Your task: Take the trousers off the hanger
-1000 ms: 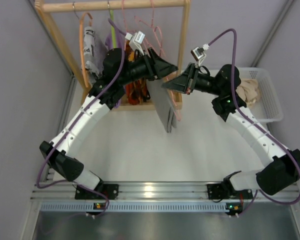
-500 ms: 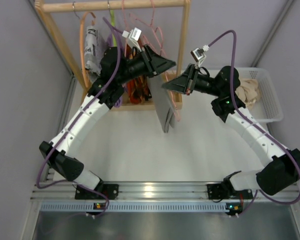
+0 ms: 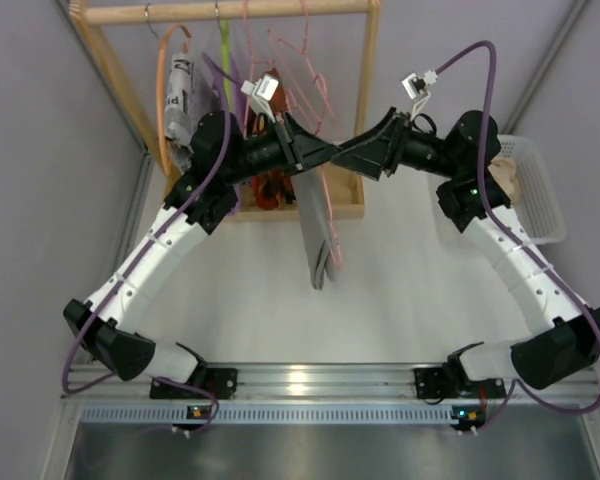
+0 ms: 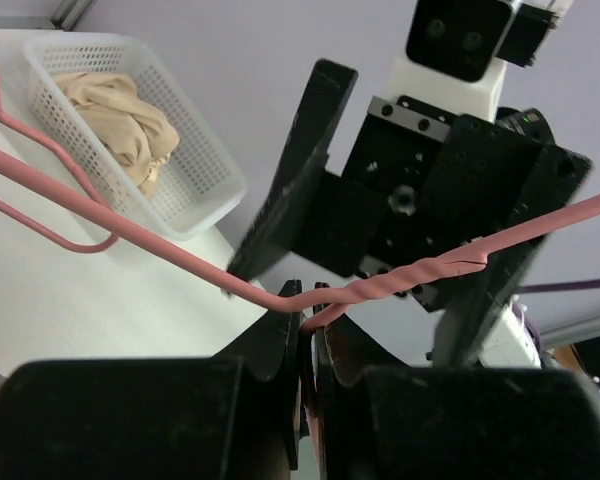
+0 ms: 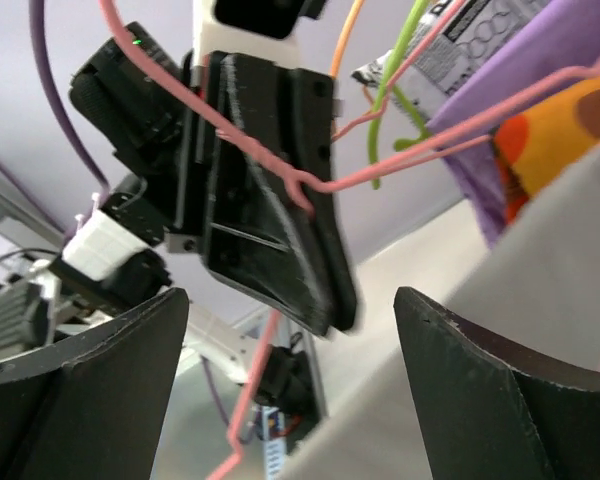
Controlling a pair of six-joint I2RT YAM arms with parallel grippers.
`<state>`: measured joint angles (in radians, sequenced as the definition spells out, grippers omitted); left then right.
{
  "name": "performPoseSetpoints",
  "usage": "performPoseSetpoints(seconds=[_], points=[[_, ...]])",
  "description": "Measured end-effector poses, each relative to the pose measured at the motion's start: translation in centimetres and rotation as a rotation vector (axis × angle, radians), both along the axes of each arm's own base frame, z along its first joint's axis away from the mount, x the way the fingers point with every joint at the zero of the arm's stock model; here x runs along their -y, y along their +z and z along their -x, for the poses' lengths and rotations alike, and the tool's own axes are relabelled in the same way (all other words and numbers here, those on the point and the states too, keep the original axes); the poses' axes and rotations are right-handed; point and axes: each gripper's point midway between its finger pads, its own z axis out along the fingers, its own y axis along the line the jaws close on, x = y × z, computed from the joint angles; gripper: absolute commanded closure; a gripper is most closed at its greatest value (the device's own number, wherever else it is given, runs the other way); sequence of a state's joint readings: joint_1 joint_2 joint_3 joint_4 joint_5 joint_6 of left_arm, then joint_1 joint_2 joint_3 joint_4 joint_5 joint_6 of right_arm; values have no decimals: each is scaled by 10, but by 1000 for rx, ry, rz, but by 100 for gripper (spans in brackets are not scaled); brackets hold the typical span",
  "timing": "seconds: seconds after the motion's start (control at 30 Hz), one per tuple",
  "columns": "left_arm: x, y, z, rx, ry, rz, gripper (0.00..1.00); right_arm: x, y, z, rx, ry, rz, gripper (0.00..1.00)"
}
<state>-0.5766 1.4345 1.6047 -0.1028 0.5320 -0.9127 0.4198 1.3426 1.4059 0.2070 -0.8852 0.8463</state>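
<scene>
Grey trousers [image 3: 317,235] hang folded over a pink wire hanger [image 4: 420,280], off the rack and above the table. My left gripper [image 3: 325,155] is shut on the hanger's twisted neck; in the left wrist view the wire is pinched between its pads [image 4: 310,310]. My right gripper [image 3: 365,152] faces it from the right, open, with nothing between its fingers [image 5: 290,340]. In the right wrist view the hanger wire [image 5: 320,185] crosses the left gripper's black body [image 5: 270,200], and the trousers [image 5: 560,260] fill the right side.
A wooden clothes rack [image 3: 230,12] at the back carries several more hangers with garments, orange, purple and printed [image 3: 185,95]. A white basket [image 3: 545,190] with beige cloth [image 4: 110,100] stands at the right, behind the right arm.
The left gripper closed on the hanger's neck. The right gripper opened, let go and lifted slightly. The trousers swung a little left and hang lower.
</scene>
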Motion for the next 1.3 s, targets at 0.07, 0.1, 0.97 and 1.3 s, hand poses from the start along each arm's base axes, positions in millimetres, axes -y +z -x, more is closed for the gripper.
performPoseSetpoints(seconds=[0.07,0.1,0.97,1.3], points=[[-5,6,7,10,-8,9,100,11,2,-5,35,-29,20,14],[-8,10,10,17,-13,15,100,18,1,-7,46,-42,29,14],[-20,89,72,319,-257,157,100,32,-196,18,-550,56,126,1],[-26,104,80,363,-273,176,100,16,-201,11,-708,112,-109,1]])
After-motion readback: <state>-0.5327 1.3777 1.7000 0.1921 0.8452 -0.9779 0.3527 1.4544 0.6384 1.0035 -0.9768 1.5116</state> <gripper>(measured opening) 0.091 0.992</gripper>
